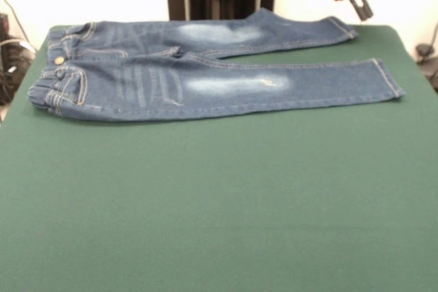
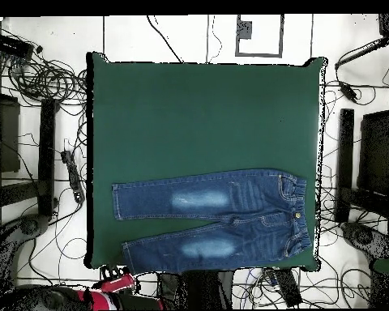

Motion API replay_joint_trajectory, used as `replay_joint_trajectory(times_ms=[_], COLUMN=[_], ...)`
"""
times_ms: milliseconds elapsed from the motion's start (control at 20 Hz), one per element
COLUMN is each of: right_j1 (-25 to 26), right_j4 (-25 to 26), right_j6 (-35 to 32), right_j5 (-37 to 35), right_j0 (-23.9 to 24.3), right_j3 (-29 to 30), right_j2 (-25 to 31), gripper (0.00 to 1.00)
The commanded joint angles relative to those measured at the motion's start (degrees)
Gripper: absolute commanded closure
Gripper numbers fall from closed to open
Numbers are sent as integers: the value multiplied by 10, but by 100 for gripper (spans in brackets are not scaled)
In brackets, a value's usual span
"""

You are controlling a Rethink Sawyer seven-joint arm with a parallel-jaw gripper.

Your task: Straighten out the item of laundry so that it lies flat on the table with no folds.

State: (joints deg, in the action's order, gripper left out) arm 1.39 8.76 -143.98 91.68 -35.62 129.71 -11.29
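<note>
Now jeans (image 1: 205,76) flat on table (image 1: 219,203).

The jeans (image 1: 205,73) are spread along the far part of the green table (image 1: 219,203), with the waistband at the picture's left and both legs stretched toward the right. The brass button (image 1: 59,60) is seen at the waistband. Pale faded patches are shown on both thighs. The gripper (image 1: 361,6), red with a dark tip, is held above the table's far right corner, apart from the denim.
</note>
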Motion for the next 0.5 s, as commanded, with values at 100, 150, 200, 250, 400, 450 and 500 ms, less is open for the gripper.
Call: replay_joint_trajectory(times_ms=[100,150,200,250,400,450,500], right_j1=[101,98,97,96,95,99,102], right_j4=[89,93,95,96,94,95,97], right_j6=[-43,-44,-45,-46,-52,-58,-59], right_j5=[-206,-212,-213,-214,-211,-205,-203], right_j0=[-36,-34,-36,-37,-43,-45,-45], right_j3=[225,225,225,225,224,221,218], right_j2=[-40,-42,-44,-45,-49,-50,-52], gripper=[100,100,100,100,100,100,100])
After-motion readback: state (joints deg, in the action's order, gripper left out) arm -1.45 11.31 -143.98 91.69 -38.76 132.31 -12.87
